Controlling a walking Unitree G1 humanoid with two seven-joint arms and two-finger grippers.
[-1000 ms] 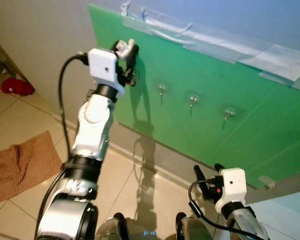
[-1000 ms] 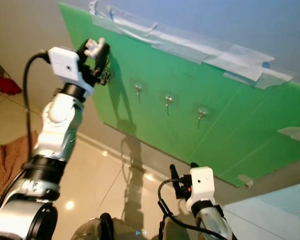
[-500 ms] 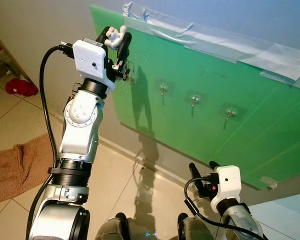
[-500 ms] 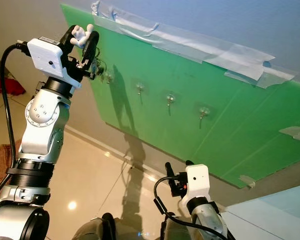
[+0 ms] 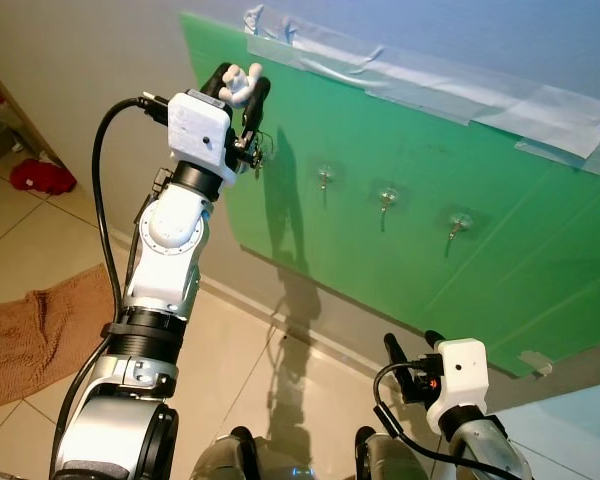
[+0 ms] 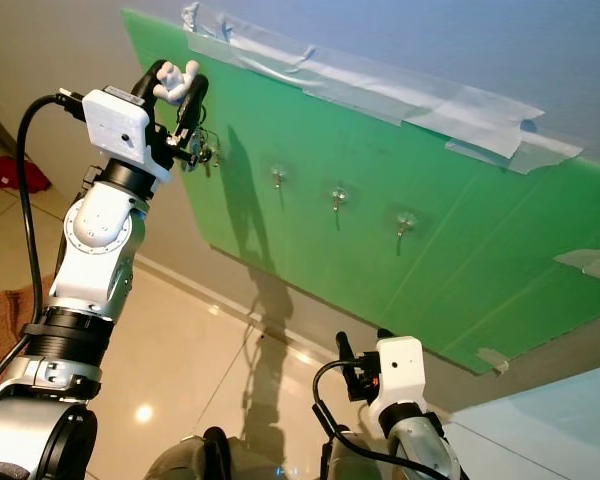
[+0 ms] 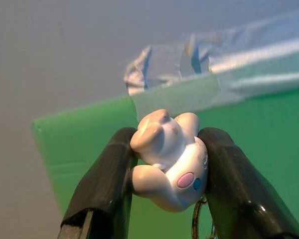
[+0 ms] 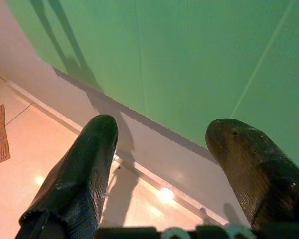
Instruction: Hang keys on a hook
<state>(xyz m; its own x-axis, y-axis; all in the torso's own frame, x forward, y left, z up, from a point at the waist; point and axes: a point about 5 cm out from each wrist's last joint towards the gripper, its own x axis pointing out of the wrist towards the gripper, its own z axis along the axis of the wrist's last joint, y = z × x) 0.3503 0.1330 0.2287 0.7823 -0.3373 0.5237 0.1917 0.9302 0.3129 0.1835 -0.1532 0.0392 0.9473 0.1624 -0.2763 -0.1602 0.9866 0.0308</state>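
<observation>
Left gripper [image 5: 239, 86] clamped on keys' white charm [image 7: 168, 159], swung back right toward leftmost hook [image 5: 323, 179] on green board [image 5: 500, 270], prob lining up. Right gripper [image 8: 164, 164] open, idle.

The left gripper [image 7: 169, 172] pinches a white figurine keychain [image 7: 168, 167] between its two black fingers [image 7: 102, 189], one at nine o'clock of the charm, the other at three. The charm carries a pink oval and a small blue dot. A metal key ring [image 7: 197, 226] hangs at its five o'clock. Behind stands a green board [image 7: 79, 144], with clear tape [image 7: 189, 64] at twelve o'clock holding it to the grey wall [image 7: 55, 55].
</observation>
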